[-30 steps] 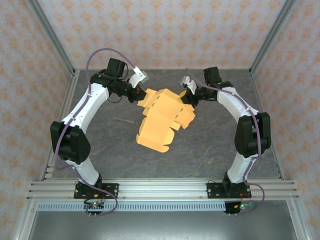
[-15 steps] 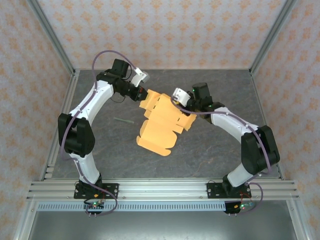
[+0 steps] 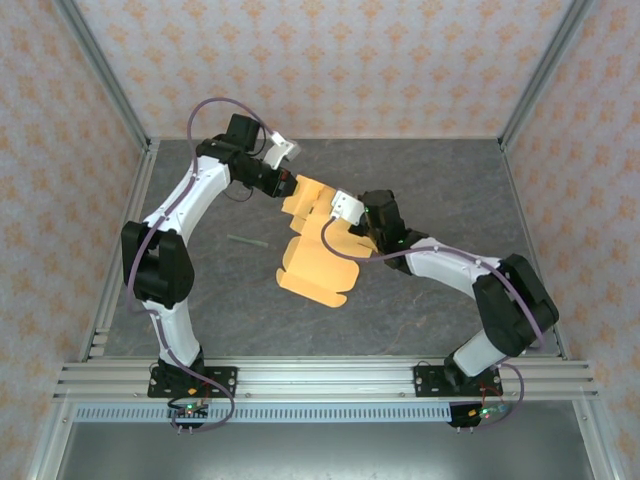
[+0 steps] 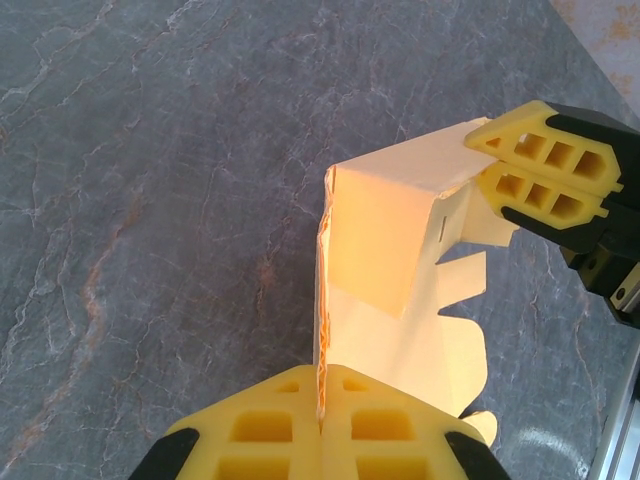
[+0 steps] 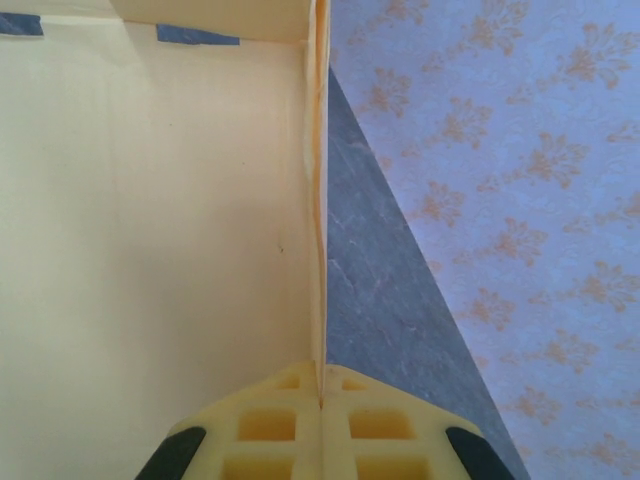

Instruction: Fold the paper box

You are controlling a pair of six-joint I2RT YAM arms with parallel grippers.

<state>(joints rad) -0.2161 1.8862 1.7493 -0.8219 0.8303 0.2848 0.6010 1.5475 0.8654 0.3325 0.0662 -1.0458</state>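
With the left gripper (image 4: 320, 400) pinched shut on the far edge of the paper box (image 3: 312, 262) and the right gripper (image 5: 320, 385) clamped on its right-hand wall, the half-formed card held over mid-table could tear or crease wrongly if the arms pull unevenly.

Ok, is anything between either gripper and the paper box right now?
Nothing visible stands between them. The left gripper is shut on one edge of the paper box, and the right gripper is shut on another edge.

matt orange-yellow card paper box (image 3: 316, 266), smooth grey marbled table (image 3: 430, 300), dull metal frame rail (image 3: 330, 376)
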